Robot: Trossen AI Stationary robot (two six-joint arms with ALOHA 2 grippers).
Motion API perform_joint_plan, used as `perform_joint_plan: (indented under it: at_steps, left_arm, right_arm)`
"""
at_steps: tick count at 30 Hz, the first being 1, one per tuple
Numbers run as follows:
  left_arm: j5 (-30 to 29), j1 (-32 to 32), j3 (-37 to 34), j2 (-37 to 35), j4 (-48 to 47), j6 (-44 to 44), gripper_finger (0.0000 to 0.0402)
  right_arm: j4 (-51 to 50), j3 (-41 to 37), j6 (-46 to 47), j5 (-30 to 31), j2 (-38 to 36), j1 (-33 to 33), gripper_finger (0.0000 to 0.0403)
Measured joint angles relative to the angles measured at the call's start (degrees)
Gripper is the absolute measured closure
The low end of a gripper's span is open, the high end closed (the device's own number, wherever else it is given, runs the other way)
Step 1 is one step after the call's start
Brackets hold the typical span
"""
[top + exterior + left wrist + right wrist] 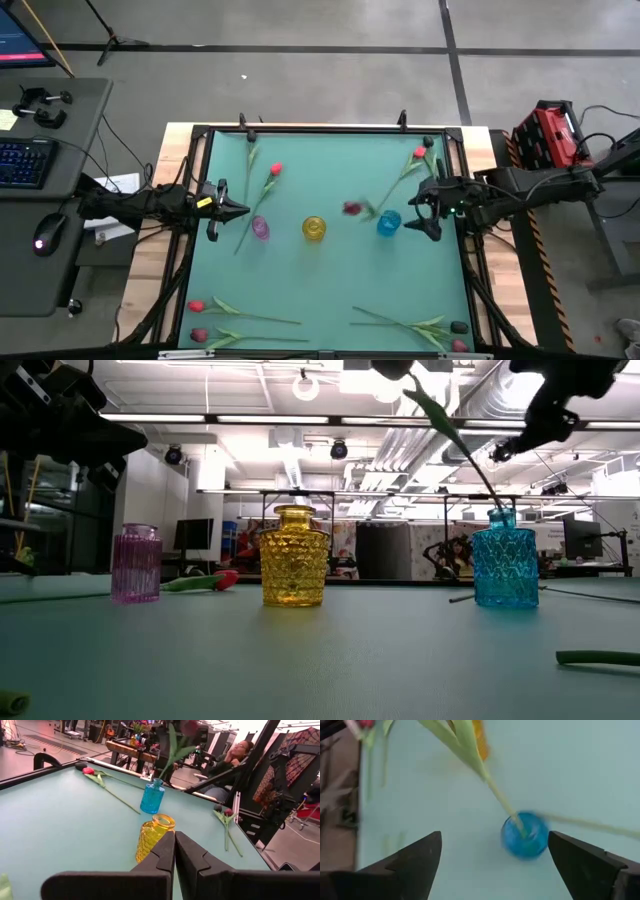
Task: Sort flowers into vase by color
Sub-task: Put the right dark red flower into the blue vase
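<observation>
Spreading across the middle of the high view, the teal surface (330,285) sits inside a black frame, with a desk and keyboard (24,162) off to one side and a red case (556,134) off to the other. Behind it, the low view opens onto a workshop with white ceiling ducts and strip lights; the left wrist view alone shows a seated person (231,764) past the far edge.

Three vases stand in a row mid-surface: purple vase (260,228), yellow vase (314,228), blue vase (389,223). The low view shows their patterned glass; only the high view shows the loose tulips lying along the near edge (240,316) and two more by the far corners.

One dark-headed tulip (352,208) has its stem in the blue vase and leans toward the yellow one, its head blurred. The right tool (424,211) hovers just beside the blue vase, its fingers (415,865) spread wide with nothing between them; its wrist view looks down on the vase mouth and the stem inside.

The left tool (238,210) waits near the purple vase, fingers pressed together, holding nothing.
</observation>
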Motion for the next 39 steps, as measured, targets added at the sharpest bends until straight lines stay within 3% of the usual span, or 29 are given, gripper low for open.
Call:
perform_joint_plan:
  at_steps: [12, 17, 22, 27, 33, 36, 39]
  left_arm:
    - [-0.02, 0.0, 0.0, -0.02, 0.0, 0.01, 0.0402]
    - [-0.02, 0.0, 0.01, -0.01, 0.0, 0.0, 0.0401]
    - [-0.02, 0.0, 0.0, -0.01, -0.01, 0.01, 0.0401]
    - [-0.02, 0.0, 0.0, -0.02, 0.0, 0.01, 0.0401]
    - [-0.01, -0.01, 0.01, -0.01, -0.01, 0.0, 0.0402]
    - [-0.02, -0.01, 0.0, -0.02, -0.01, -0.01, 0.0402]
    - [-0.02, -0.02, 0.0, -0.02, 0.0, -0.01, 0.0401]
  right_arm:
    - [-1.45, -0.23, 7.41, -24.88, 0.11, 0.1, 0.0075]
    - [-0.52, -0.24, 13.96, -27.28, 0.62, 4.42, 0.0078]
    - [5.98, -0.3, 22.92, -28.13, 5.33, 14.08, 0.0078]
    - [15.62, -0.3, 44.25, -25.44, 15.58, 24.53, 0.0078]
    - [23.45, -0.34, 81.37, -13.16, 31.3, 34.89, 0.0078]
    - [28.05, -0.34, 93.61, -12.81, 38.58, 37.54, 0.0078]
    - [32.8, -0.34, 100.36, -17.6, 44.71, 38.56, 0.0078]
